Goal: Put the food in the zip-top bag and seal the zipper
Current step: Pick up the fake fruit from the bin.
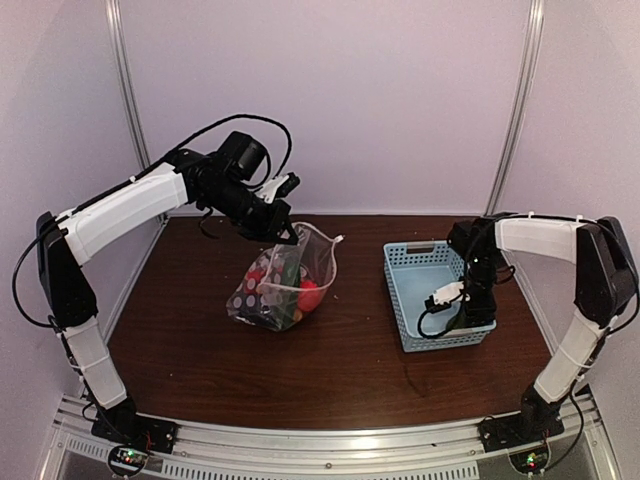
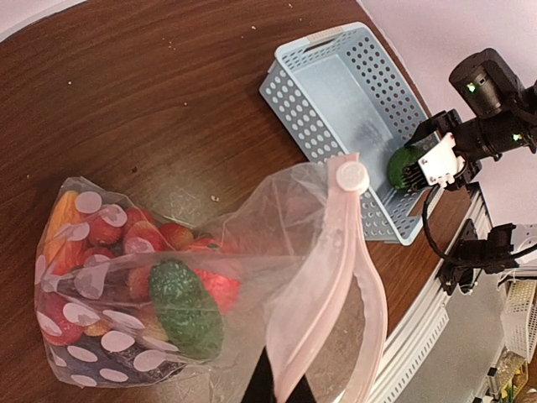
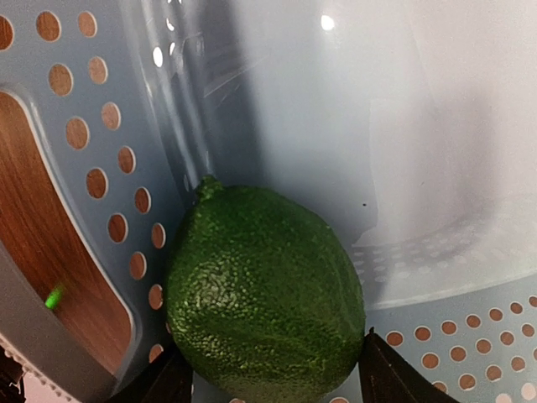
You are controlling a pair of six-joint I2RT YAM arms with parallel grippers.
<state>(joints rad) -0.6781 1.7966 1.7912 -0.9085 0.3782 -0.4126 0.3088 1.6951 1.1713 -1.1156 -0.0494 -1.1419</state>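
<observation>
The zip-top bag [image 1: 285, 285] lies mid-table, clear with white dots, its mouth lifted. My left gripper [image 1: 285, 232] is shut on the pale pink zipper [image 2: 336, 252] near the bag's mouth, and the white slider tab [image 2: 350, 177] sits at the top of the strip. Food inside the bag [image 2: 126, 277] includes red pieces [image 2: 105, 231], a green cucumber [image 2: 185, 306] and an orange piece [image 2: 60, 220]. My right gripper [image 3: 273, 378] reaches down into the basket with its jaws apart, one on each side of a green lime [image 3: 264, 290].
The light-blue mesh basket [image 1: 398, 300] stands right of the bag, and the lime [image 2: 405, 165] rests in its near corner against the perforated wall [image 3: 117, 159]. Bare brown table [image 1: 200, 360] lies in front of the bag.
</observation>
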